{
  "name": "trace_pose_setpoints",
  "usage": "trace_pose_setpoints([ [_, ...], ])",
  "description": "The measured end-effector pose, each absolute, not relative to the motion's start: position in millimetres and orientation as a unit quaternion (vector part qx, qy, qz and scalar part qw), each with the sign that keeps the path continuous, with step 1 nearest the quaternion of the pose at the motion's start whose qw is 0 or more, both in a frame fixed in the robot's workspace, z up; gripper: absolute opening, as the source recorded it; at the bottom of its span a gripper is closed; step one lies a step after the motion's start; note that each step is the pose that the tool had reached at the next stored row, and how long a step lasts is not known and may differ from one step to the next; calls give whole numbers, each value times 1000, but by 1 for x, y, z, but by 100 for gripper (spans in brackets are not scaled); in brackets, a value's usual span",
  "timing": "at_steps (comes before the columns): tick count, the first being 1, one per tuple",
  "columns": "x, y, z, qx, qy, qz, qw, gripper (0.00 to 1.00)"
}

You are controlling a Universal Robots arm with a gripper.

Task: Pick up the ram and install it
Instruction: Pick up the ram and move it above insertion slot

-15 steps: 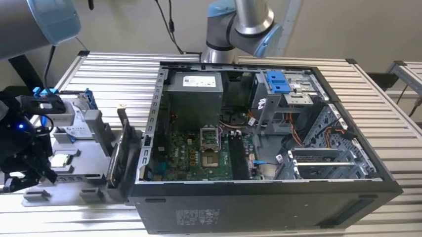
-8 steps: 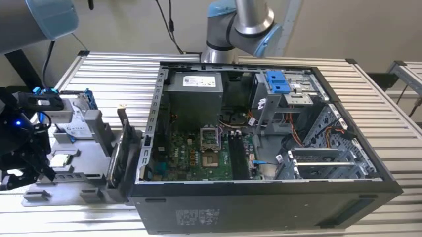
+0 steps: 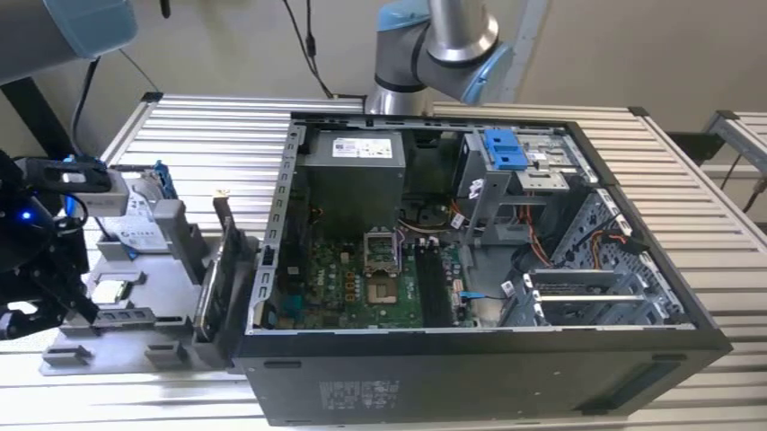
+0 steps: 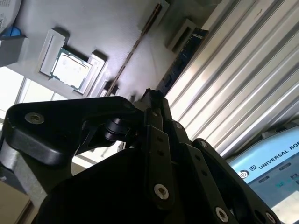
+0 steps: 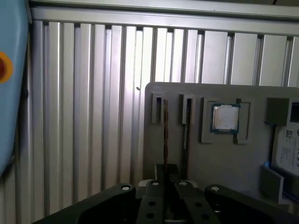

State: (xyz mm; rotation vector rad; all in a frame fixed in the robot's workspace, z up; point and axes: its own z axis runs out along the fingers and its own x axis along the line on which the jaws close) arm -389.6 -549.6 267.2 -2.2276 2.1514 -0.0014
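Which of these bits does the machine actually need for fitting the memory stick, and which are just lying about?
Needed: ram, tool holding it, open computer case.
Lying about: processor chip, hard drive, both on the grey tray.

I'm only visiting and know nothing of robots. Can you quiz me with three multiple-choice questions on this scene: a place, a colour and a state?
1. Where is the ram? A. In the robot's gripper. B. On the floor. C. In a person's hand.
2. What colour is the plastic latch inside the computer case? A. Red. B. Blue. C. Yellow.
3. The computer case is: A. shut. B. open on top. C. upside down.
Answers: 1 A, the gripper's fingers hold it; 2 B, it is plainly blue; 3 B, the motherboard shows inside.
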Motion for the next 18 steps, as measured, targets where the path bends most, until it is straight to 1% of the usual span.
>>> trace_pose_setpoints([
  [5, -390, -550, 272, -719, 694, 10, 33, 15],
  [7, -390, -549, 273, -719, 695, 11, 34, 15],
  [11, -390, -550, 276, -719, 695, 12, 35, 15],
  [18, -390, -550, 281, -718, 695, 17, 30, 15],
])
